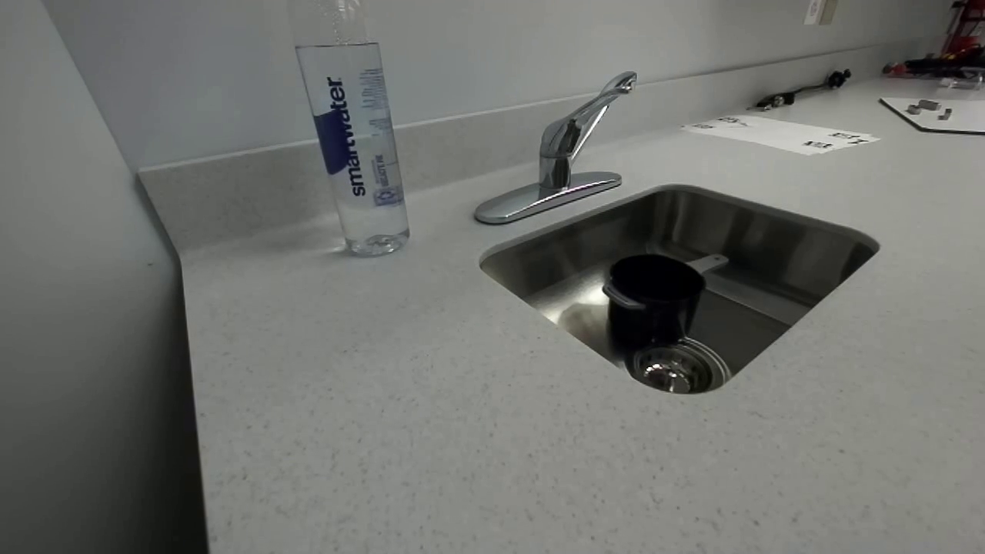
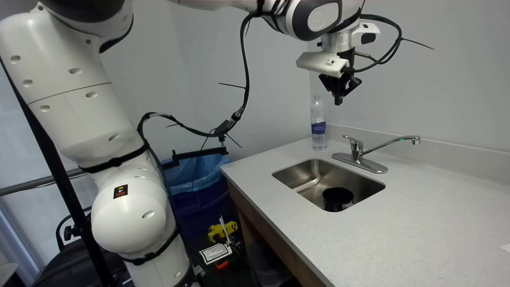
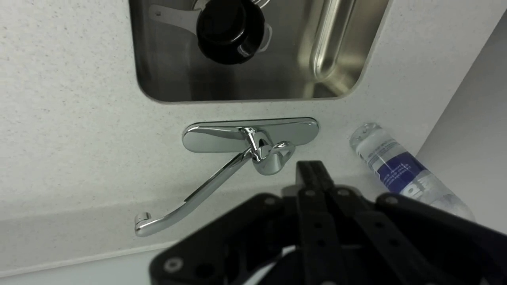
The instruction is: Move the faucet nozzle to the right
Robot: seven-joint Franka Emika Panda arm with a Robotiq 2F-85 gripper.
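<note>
I see the Robotiq gripper (image 3: 313,168) high above the counter (image 2: 398,223), fingertips together, nothing held. Faucet nozzle (image 3: 202,196) angles away from the sink (image 3: 277,87), tip toward backsplash (image 3: 59,237); black saucepan (image 3: 229,31) in sink.

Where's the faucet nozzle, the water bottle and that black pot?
Faucet nozzle (image 3: 195,202): wrist view, middle of the spout.
Water bottle (image 2: 318,128): an exterior view, blue label.
Black pot (image 1: 658,317): an exterior view, outer wall.

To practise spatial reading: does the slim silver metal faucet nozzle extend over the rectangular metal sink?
No: in the wrist view, the nozzle points away from the sink.
</note>
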